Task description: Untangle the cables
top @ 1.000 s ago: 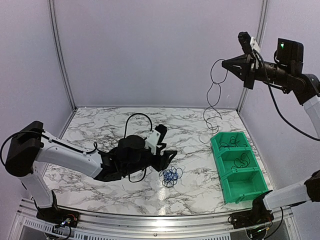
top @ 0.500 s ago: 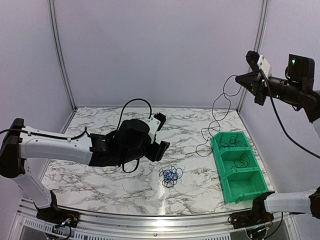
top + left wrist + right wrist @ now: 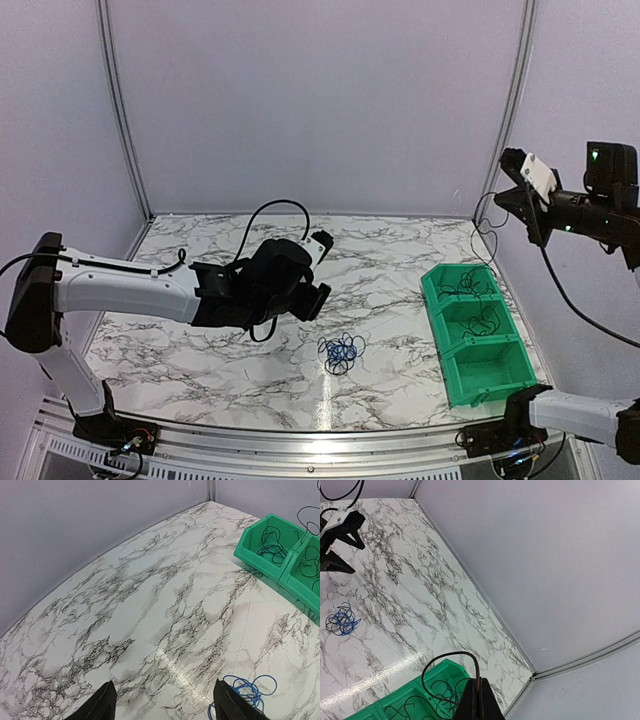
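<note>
the left gripper hangs spread and empty over the marble table, near the tangle of blue and black cables lying on the tabletop. the right gripper, raised high at the far right, is clenched on a single black cable whose loop droops toward the green bin, where other black strands lie. these wires look light, limp and springy, likely to snag; pinching one outer loop of the tangle seems the best hold.

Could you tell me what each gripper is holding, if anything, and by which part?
The right gripper pinches a thin black cable near its top; the left gripper is open, holding nothing.
</note>
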`<state>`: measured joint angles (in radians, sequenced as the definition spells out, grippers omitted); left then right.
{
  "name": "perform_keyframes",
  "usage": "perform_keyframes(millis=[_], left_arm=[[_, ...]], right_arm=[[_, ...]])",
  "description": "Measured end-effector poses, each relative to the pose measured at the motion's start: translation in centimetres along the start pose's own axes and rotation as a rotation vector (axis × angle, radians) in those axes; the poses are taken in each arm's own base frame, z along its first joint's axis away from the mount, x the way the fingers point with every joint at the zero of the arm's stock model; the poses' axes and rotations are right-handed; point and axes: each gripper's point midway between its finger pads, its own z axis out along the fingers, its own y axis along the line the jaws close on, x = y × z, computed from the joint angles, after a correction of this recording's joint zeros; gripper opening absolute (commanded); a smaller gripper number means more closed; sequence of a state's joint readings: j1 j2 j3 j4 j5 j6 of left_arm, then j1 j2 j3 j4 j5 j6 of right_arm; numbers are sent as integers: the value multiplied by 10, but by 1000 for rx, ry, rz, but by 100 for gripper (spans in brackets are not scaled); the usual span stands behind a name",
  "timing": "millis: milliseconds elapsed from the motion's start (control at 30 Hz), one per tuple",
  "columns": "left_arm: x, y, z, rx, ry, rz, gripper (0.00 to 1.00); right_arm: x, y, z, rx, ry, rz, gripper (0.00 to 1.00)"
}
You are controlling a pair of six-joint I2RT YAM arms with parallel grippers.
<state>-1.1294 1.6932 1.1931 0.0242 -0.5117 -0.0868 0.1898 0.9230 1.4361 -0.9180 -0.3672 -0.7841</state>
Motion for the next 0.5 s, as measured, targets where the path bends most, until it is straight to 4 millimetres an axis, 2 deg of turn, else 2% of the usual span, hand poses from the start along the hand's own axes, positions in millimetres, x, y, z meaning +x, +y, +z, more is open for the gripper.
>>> perform_keyframes(millis=[100, 333, 500], left_arm=[[7, 1, 2, -8, 15, 10, 69], [6, 1, 0, -6, 12, 6, 69], [6, 2, -1, -4, 11, 4, 69]], right_arm=[[20, 6, -3, 11, 59, 7, 0], [70, 18, -4, 42, 211, 44, 0], [72, 12, -10, 68, 237, 58, 0]])
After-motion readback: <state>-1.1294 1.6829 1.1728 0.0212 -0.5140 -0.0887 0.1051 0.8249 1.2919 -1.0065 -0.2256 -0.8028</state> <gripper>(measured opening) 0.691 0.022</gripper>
